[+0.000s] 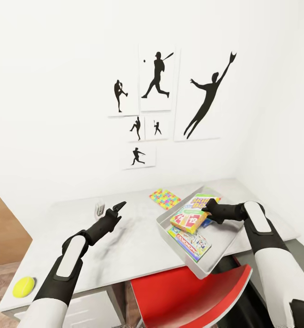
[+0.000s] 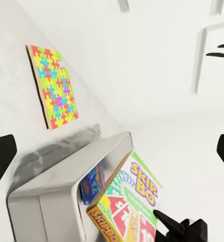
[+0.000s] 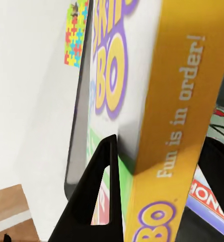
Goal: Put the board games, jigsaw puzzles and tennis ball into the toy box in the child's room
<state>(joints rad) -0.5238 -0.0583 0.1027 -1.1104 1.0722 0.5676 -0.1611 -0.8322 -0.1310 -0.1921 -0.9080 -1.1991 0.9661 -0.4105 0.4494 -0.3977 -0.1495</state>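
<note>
Head view. Step in hand, as judged: placing the green-yellow-red Skip-Bo board game box [image 1: 191,214] into the shallow pale grey toy box [image 1: 224,248] on the pale grey mottled table [image 1: 133,246]. The right gripper [image 1: 209,208] grips the Skip-Bo box at its edge; the box lies tilted inside the tray, over the small blue multicolour game box [image 1: 208,222] and beside the green-edged white Monopoly box [image 1: 190,242]. The left gripper [image 1: 120,207] hovers over bare table, jaws parted and holding nothing. One multicolour jigsaw puzzle sheet [image 1: 165,198] lies on the table just beyond the tray. The small yellow-green tennis ball [image 1: 23,286] rests at the near left corner of the table, well apart from the tray.

Left wrist view. The fingertips [image 2: 1,159] stand wide apart with nothing between them. Ahead are the jigsaw sheet [image 2: 54,85], the tray wall [image 2: 66,174] and the Skip-Bo box [image 2: 129,204], leaning above the blue box [image 2: 93,181].

Right wrist view. One dark finger [image 3: 94,194] lies flat against the printed face of the Skip-Bo box [image 3: 157,101]; the jaws are closed on it. The Monopoly box [image 3: 210,194] lies below.

Next move, as judged: release the Skip-Bo box, withdraw clear of the tray, then fetch the jigsaw sheet and the ball
</note>
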